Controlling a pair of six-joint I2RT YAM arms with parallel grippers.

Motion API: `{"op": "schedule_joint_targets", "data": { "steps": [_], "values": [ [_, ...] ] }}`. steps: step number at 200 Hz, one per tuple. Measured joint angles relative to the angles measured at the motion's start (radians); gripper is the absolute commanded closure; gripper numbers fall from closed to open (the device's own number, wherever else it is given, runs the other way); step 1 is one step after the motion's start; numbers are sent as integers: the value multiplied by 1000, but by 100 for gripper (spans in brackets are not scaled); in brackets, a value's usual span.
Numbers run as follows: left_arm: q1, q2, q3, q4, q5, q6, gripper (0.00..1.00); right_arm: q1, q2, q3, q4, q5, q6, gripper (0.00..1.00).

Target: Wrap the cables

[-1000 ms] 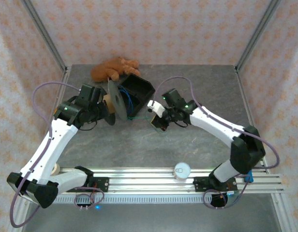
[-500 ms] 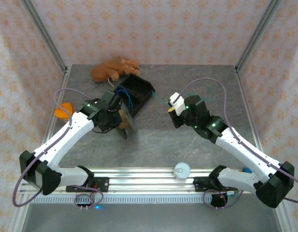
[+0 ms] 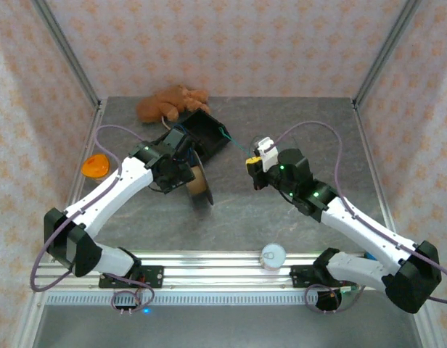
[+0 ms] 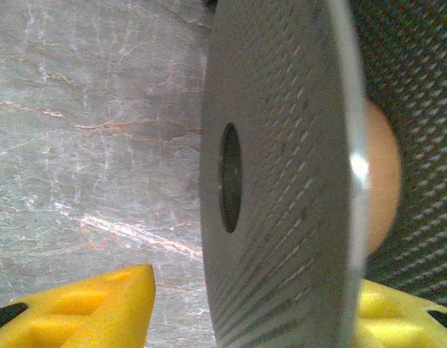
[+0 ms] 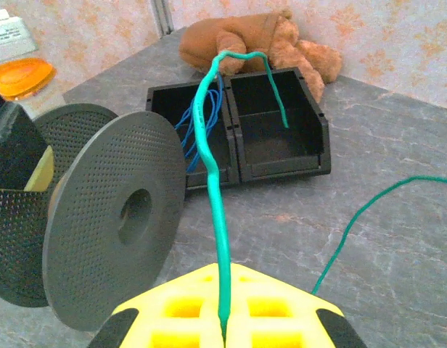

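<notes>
- Pinching the green cable (image 5: 212,181) in my right claw (image 5: 223,330), clamped tight on it, I had the strand running up and ahead of the claw, ready to feed.
- The spool (image 5: 111,225) stood on edge ahead-left of that claw.
- My left claw (image 4: 249,315) straddled its flange, jaws apart, one finger (image 4: 78,304) clear of it, probably to steady it.
- The blue cable (image 5: 198,119) lay in the bin (image 5: 281,163) beyond, not yet wrapped.

The green cable (image 5: 212,167) is thin and a bit kinked. It sticks up out of the right gripper (image 5: 223,326), which is clamped on it, then arches over the black bin (image 5: 281,168) with its end drooping over the right compartment. Another stretch of it trails across the table (image 5: 398,145) off to the right. Meanwhile the blue cable (image 5: 202,116) is just a loose tangle in the bin's left compartment.
</notes>
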Motion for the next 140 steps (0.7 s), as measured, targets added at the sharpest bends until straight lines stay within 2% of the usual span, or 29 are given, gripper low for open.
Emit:
{"op": "schedule_joint_targets", "data": {
  "steps": [27,65,99,140],
  "values": [
    [0,-28,2,0,-6,-8,44,27,-57,-98,96,-1,-19,100],
    [0,-132,3,0,-34,-63,44,138,-141,-272,261,8,-137,100],
    [-7,-259,-93,56,-40,-190,44,293,-208,-352,304,31,-262,100],
    [-41,-413,-231,120,-110,-358,41,377,-229,-377,302,44,-360,100]
  ]
}}
